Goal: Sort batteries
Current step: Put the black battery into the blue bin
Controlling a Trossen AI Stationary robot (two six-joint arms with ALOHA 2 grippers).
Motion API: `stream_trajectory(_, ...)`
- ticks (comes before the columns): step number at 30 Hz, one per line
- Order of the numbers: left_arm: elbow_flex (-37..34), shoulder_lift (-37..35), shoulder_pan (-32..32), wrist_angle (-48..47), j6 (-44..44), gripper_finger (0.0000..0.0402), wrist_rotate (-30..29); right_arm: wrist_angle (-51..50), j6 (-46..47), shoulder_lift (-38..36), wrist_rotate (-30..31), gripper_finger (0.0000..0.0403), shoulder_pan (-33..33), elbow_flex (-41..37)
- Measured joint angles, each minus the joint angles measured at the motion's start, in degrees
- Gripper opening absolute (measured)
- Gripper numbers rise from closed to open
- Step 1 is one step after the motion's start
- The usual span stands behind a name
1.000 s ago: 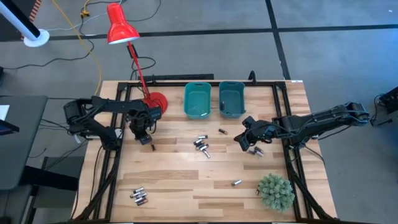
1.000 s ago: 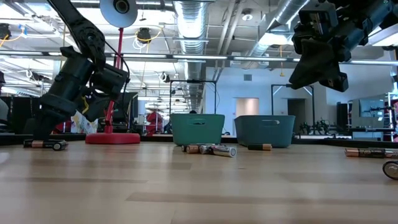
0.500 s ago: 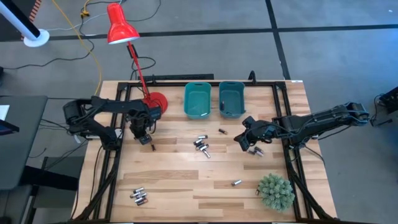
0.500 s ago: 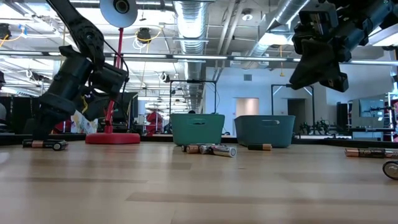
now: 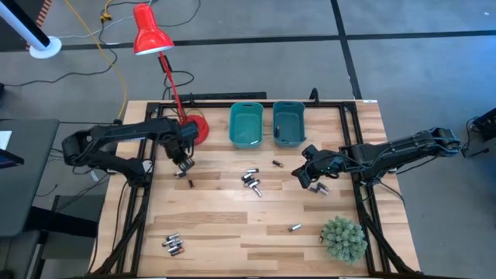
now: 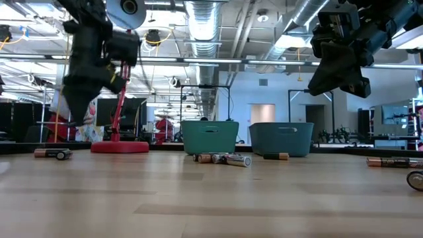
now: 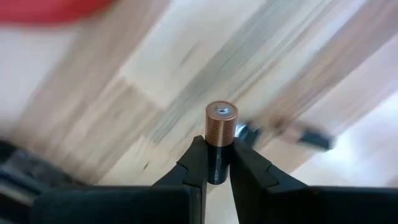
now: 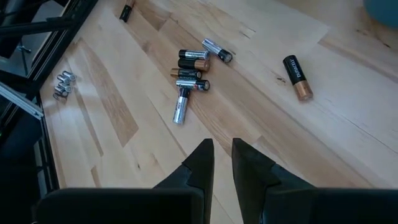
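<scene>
A copper-topped battery (image 7: pixel 221 124) stands clamped between the fingers (image 7: pixel 198 163) of the left gripper (image 5: pixel 184 161), raised clear of the wooden worktop (image 5: pixel 225 225) near the base of the red lamp (image 5: pixel 194 128). Just below it on the boards lies another battery (image 5: pixel 181 174). A loose cluster of batteries (image 5: pixel 250 180) rests mid-worktop in front of two teal bins (image 5: pixel 246 125), with a single cell (image 5: pixel 277 163) nearby, a small group (image 5: pixel 173 245) at the near left corner, and one more (image 5: pixel 294 228) beside the green plant (image 5: pixel 343 238). The right gripper (image 5: pixel 304 173) hovers off the boards to the right of the central cluster, its fingers (image 8: pixel 202 160) drawn narrow with a slim gap and nothing between them. In the low view the left arm (image 6: pixel 92 59) hangs well above the worktop surface.
</scene>
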Motion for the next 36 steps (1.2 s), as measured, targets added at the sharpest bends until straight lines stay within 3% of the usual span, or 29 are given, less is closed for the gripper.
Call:
stream_trajectory(6, 8.3, 0.2, -0.2, 6.2, 1.6, 0.0036, 0.2, 0.0, 0.2, 0.0, 0.0, 0.0075, 0.0, 0.0)
stream_trajectory(13, 23.5, 8.8, 0.1, 8.9, 14.7, 0.0036, 0.1, 0.0, 2.1, 0.0, 0.0, 0.0075, 0.0, 0.0)
stream_trajectory(25, 52.4, 32.9, 4.6, 9.2, 38.1, 0.0036, 0.0, -0.4, 10.4, 0.1, 0.0, 0.0075, -3.1, 0.0)
stream_trajectory(36, 77.5, 54.7, 5.2, 13.5, 45.5, 0.0036, 10.4, -1.7, 15.7, 0.1, 0.0, 0.0075, -6.0, 0.0)
